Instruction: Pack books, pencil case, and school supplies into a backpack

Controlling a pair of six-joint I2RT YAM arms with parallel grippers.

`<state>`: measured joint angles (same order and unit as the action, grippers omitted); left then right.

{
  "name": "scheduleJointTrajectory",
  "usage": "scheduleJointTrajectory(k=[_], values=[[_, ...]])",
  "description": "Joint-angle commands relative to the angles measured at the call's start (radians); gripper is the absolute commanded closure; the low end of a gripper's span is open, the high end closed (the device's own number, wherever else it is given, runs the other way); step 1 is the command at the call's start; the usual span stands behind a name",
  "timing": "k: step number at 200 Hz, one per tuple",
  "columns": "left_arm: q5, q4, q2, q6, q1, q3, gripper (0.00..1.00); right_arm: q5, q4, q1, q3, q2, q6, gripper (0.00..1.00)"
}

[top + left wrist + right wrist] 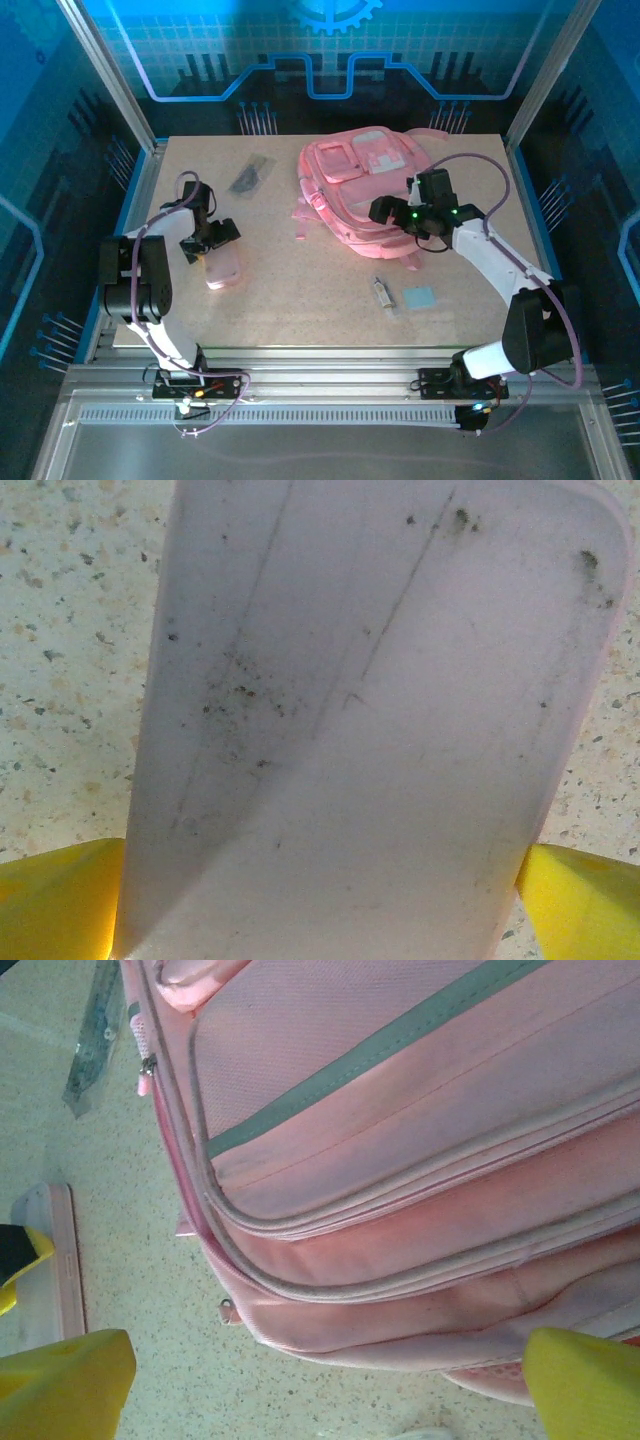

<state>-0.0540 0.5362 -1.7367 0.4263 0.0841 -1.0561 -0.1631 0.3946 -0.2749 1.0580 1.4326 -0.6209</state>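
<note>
On the worktop's (300,310) left side, the left fingers (50,905) straddle the pencil case (222,268), released.
Right fingers (60,1385) are released too, at the backpack (360,170) mid-worktop. That flat case could squirt out of a pinch, and the backpack looks zipped. Count: one backpack, one pencil case, one tube (381,292), one blue pad (420,297), one dark bit (250,176).
</note>
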Motion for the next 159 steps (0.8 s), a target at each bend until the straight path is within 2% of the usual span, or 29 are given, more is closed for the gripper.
scheduleJointTrajectory(k=[1, 22, 39, 63, 99, 139, 159], values=[[0.04, 0.058, -0.069, -0.021, -0.01, 0.022, 0.01, 0.02, 0.0, -0.022, 0.02, -0.003, -0.008, 0.0], [0.041, 0.057, -0.071, -0.023, -0.025, 0.02, 0.01, 0.025, 0.0, -0.027, 0.02, -0.012, -0.008, 0.0], [0.053, 0.067, -0.052, -0.018, -0.042, 0.013, 0.06, 0.026, 0.006, -0.031, 0.023, -0.021, -0.01, 0.0], [0.07, 0.101, -0.001, -0.016, -0.078, -0.007, 0.01, 0.043, 0.032, -0.048, 0.028, -0.041, -0.009, 0.0], [0.03, 0.233, 0.003, -0.135, -0.112, -0.085, 0.01, 0.082, 0.049, -0.076, 0.018, -0.084, -0.015, 0.0], [0.068, 0.287, -0.045, -0.209, -0.119, -0.141, 0.01, 0.087, 0.058, -0.084, 0.011, -0.11, -0.012, 0.0], [0.049, 0.309, -0.032, -0.263, -0.147, -0.167, 0.01, 0.098, 0.067, -0.084, 0.011, -0.119, -0.004, 0.0]])
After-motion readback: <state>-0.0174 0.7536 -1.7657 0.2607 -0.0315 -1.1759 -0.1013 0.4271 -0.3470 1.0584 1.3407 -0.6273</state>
